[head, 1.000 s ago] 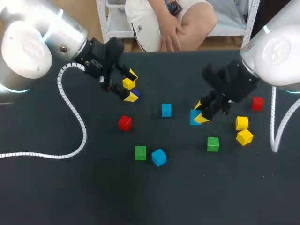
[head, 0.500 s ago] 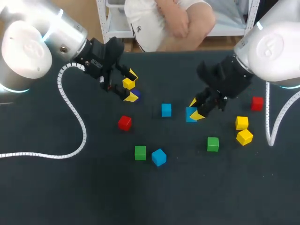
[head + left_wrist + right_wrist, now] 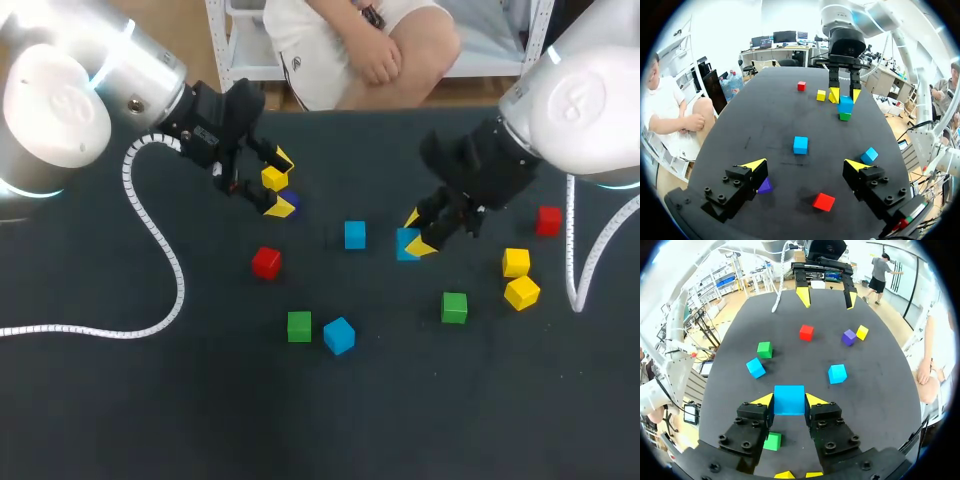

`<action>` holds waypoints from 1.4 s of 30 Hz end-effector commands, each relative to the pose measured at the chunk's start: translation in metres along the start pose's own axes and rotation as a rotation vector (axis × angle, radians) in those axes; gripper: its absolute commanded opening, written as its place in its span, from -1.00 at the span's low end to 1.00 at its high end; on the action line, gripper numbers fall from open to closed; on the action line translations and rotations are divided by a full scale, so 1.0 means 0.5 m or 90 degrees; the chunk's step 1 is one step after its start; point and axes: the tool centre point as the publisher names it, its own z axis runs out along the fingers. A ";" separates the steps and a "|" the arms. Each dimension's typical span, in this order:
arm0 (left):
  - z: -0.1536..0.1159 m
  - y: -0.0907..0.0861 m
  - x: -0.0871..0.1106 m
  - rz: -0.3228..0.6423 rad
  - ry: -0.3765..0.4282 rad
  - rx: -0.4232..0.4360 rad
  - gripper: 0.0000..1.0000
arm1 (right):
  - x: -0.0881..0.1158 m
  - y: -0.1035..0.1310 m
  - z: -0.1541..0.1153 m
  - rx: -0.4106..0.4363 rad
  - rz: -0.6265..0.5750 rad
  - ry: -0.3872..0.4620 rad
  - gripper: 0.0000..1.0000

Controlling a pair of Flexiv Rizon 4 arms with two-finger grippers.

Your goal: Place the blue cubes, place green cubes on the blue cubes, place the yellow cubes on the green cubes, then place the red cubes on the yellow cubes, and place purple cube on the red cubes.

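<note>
Right gripper (image 3: 418,235) is clamped on the held blue cube (image 3: 404,243) mid-table, the nearest loose blue cube (image 3: 355,235) just left of it, apart, well right of the wide-open left gripper (image 3: 280,184).

This is a robotics lab. Two white robot arms, the left arm (image 3: 60,100) and the right arm (image 3: 590,110), come in over a dark, matt desk (image 3: 150,400), each ending in black jaws with yellow tips. A white ribbed cable hose (image 3: 170,270) trails from the left arm across the desk. Small cubes lie scattered there, among them a red cube (image 3: 266,262) and a green cube (image 3: 299,326); the right jaws grip a blue cube (image 3: 404,243).
</note>
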 end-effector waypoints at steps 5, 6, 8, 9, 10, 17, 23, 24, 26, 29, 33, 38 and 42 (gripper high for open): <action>0.000 0.000 0.001 0.000 0.000 0.000 1.00 | 0.038 0.003 0.007 0.004 0.038 0.009 -1.00; 0.000 0.000 0.001 0.000 0.000 0.000 1.00 | 0.044 0.000 0.010 0.003 0.048 0.015 -1.00; 0.000 0.000 0.001 0.000 0.000 0.000 1.00 | 0.055 -0.008 0.017 0.004 0.056 0.027 -1.00; 0.000 0.000 0.001 0.000 0.000 0.000 1.00 | 0.061 -0.014 0.020 0.002 0.059 0.026 -1.00; 0.000 0.000 0.001 0.000 0.000 0.000 1.00 | 0.063 -0.018 0.024 -0.001 0.055 0.033 -1.00; 0.000 0.000 0.001 0.000 0.000 0.000 1.00 | 0.046 -0.023 0.057 -0.022 0.055 0.038 -1.00; 0.000 0.000 0.001 0.000 0.000 0.000 1.00 | 0.044 -0.024 0.076 -0.045 0.061 0.049 -1.00; 0.000 0.000 0.001 0.000 0.000 0.000 1.00 | 0.046 -0.028 0.076 -0.045 0.064 0.050 -1.00; 0.000 0.000 0.001 0.000 0.000 0.000 1.00 | 0.049 -0.038 0.075 -0.047 0.072 0.046 -1.00; 0.000 0.000 0.001 0.000 0.000 0.000 1.00 | 0.054 -0.054 0.082 -0.063 0.092 0.054 -1.00; 0.000 0.000 0.001 0.000 0.000 0.000 1.00 | 0.046 -0.064 0.067 -0.047 0.085 0.041 -1.00; 0.000 0.000 0.001 0.000 0.000 0.000 1.00 | 0.034 -0.083 0.058 -0.033 0.078 0.032 -1.00; 0.000 0.000 0.001 0.000 0.000 0.000 1.00 | 0.038 -0.088 0.065 -0.034 0.079 0.027 -1.00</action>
